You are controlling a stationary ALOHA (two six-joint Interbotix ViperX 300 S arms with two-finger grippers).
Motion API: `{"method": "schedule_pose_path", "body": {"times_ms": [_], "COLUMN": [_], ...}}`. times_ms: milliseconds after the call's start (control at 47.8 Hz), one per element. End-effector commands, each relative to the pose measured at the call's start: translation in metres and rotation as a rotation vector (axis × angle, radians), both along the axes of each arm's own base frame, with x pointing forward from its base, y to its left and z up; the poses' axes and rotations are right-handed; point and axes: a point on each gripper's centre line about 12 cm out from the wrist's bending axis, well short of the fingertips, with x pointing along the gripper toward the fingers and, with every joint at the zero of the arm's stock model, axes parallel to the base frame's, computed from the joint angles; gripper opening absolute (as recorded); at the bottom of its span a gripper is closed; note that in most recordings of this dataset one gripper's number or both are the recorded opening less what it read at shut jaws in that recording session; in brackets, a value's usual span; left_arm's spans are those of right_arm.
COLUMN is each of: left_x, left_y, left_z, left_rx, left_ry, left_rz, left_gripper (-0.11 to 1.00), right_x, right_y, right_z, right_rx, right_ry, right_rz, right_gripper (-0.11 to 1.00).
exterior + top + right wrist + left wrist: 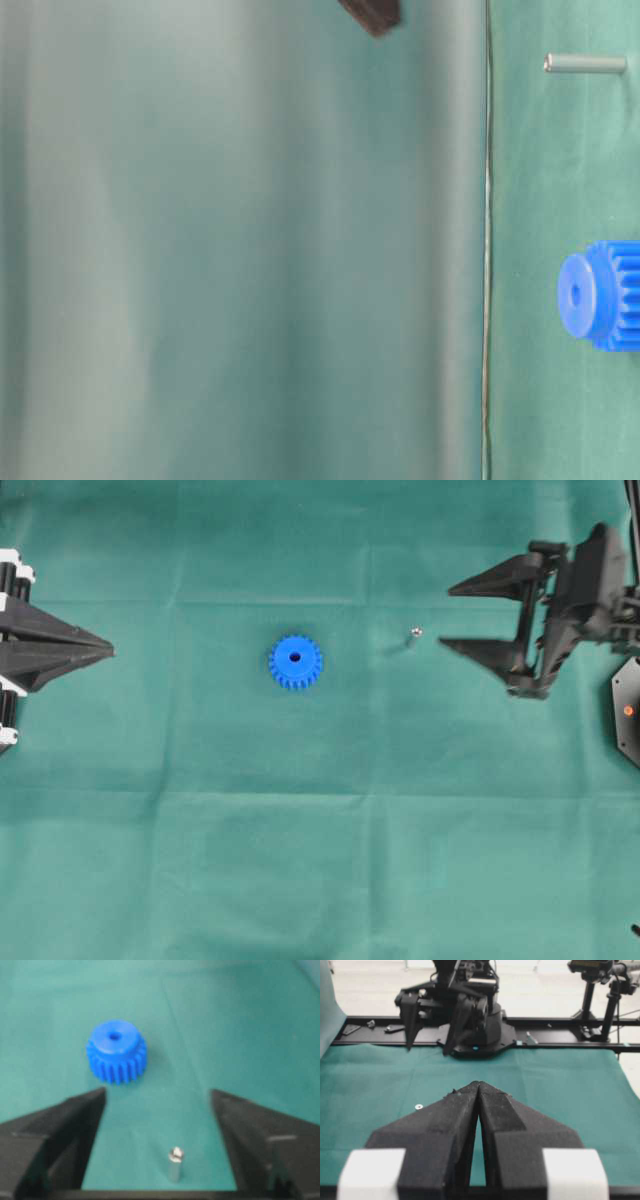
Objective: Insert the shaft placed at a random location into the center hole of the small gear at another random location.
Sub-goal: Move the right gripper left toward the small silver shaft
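Spread wide, my right hand (447, 615) faces the upright shiny metal shaft (415, 633); beyond stands the toothed blue plastic gear (295, 661) (left hand (108, 651) pinched closed).

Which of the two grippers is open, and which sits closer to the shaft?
The right gripper: its fingers are spread wide, next to the shaft. The left gripper is shut, far off.
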Motion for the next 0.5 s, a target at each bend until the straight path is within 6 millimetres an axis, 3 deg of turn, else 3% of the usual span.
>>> {"method": "schedule_pose_path", "body": {"times_ms": [0, 481], "left_x": [0.003, 0.003], "left_y": [0.0, 0.0], "left_z": [0.009, 0.008], "left_rx": [0.004, 0.011], "left_ry": [-0.02, -0.017], "left_rz": [0.001, 0.001], "left_gripper": [0.0, 0.0], "right_x": [0.009, 0.024], "right_y": [-0.005, -0.022], "right_z": [-0.008, -0.067], "right_rx": [-0.015, 0.017], "right_ry": [-0.008, 0.081], "right_rz": [-0.006, -0.063], "right_gripper": [0.89, 0.89]}}
